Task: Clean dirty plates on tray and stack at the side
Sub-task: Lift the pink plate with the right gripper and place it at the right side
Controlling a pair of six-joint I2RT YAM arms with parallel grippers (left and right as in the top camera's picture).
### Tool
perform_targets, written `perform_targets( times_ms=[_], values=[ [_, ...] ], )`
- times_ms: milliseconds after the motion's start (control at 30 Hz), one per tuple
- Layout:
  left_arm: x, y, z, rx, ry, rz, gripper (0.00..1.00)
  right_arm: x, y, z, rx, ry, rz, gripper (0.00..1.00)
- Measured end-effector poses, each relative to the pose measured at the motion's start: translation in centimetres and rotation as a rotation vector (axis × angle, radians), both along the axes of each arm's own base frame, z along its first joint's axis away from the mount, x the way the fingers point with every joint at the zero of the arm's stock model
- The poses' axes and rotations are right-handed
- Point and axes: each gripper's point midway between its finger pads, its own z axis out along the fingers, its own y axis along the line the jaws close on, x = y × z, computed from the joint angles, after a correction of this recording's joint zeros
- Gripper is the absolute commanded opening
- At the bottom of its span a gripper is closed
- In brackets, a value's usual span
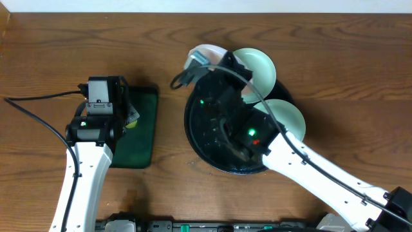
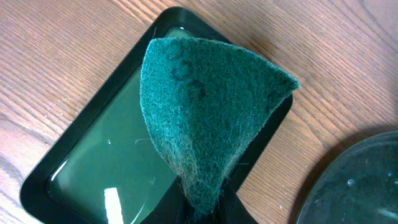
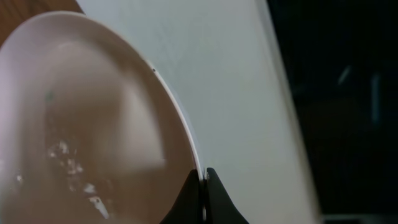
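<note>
The round black tray (image 1: 191, 132) sits mid-table, with my right arm reaching across it. My right gripper (image 3: 203, 182) is shut on the rim of a white plate (image 3: 93, 118), held tilted on edge over the tray's far-left rim (image 1: 207, 51); small whitish specks show on its face. Two pale-mint plates lie at the tray's right side, one at the far right (image 1: 259, 63) and one nearer (image 1: 288, 116). My left gripper (image 2: 202, 208) is shut on a green scouring pad (image 2: 199, 93), which hangs over the dark green rectangular tray (image 2: 93, 168).
The green rectangular tray (image 1: 143, 129) lies left of the black tray and holds a shallow film of liquid. The black tray's rim (image 2: 354, 180) lies close to the right of the pad. Bare wooden table (image 1: 51, 51) surrounds both. A cable (image 1: 38, 98) trails off to the left.
</note>
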Motion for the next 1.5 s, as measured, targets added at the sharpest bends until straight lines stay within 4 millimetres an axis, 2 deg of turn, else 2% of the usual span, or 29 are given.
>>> perform_targets(
  times_ms=[133, 233, 300, 400, 500, 567, 633, 700, 867, 1000, 1133, 1233, 1333, 1433, 1500],
  values=[
    [-0.1, -0.1, -0.1, -0.001, 0.009, -0.009, 0.08, -0.4, 0.4, 0.1, -0.055, -0.005, 0.017, 0.01],
    [-0.1, -0.1, -0.1, 0.000, 0.009, -0.012, 0.07, -0.4, 0.0, -0.7, -0.061, 0.027, 0.013, 0.01],
    [-0.1, -0.1, -0.1, 0.000, 0.009, -0.013, 0.07, -0.6, -0.3, -2.6, -0.053, 0.108, 0.034, 0.01],
    [-0.1, -0.1, -0.1, 0.000, 0.009, -0.013, 0.07, -0.2, -0.9, -6.6, 0.044, 0.301, 0.101, 0.01],
    [-0.1, -0.1, -0.1, 0.000, 0.009, -0.013, 0.07, 1.8, -2.0, -9.5, 0.268, 0.457, 0.114, 0.01],
    [-0.1, -0.1, -0.1, 0.000, 0.010, -0.013, 0.08, 3.3, -3.5, -11.3, 0.414, 0.542, 0.085, 0.01],
    [-0.1, -0.1, -0.1, 0.000, 0.010, -0.013, 0.07, 4.9, -5.7, -12.7, 0.580, 0.613, 0.028, 0.01],
    [-0.1, -0.1, -0.1, 0.000, 0.010, -0.013, 0.07, 6.4, -8.3, -13.3, 0.717, 0.640, -0.043, 0.01],
    [-0.1, -0.1, -0.1, 0.000, 0.009, -0.013, 0.08, 9.3, -17.9, -14.3, 1.061, 0.669, -0.233, 0.01],
    [-0.1, -0.1, -0.1, 0.000, 0.010, -0.013, 0.08, 10.0, -25.5, -16.3, 1.266, 0.674, -0.385, 0.01],
    [-0.1, -0.1, -0.1, 0.000, 0.010, -0.013, 0.08, 9.9, -31.3, -20.5, 1.416, 0.694, -0.554, 0.01],
    [-0.1, -0.1, -0.1, 0.000, 0.009, -0.013, 0.07, 9.5, -34.9, -24.3, 1.507, 0.706, -0.677, 0.01],
    [-0.1, -0.1, -0.1, 0.000, 0.010, -0.013, 0.07, 8.8, -37.4, -26.8, 1.562, 0.710, -0.766, 0.01],
    [-0.1, -0.1, -0.1, 0.000, 0.010, -0.013, 0.08, 8.0, -39.6, -28.3, 1.605, 0.698, -0.830, 0.01],
    [-0.1, -0.1, -0.1, 0.000, 0.010, -0.013, 0.08, 7.8, -40.7, -28.3, 1.619, 0.676, -0.842, 0.04]
  ],
)
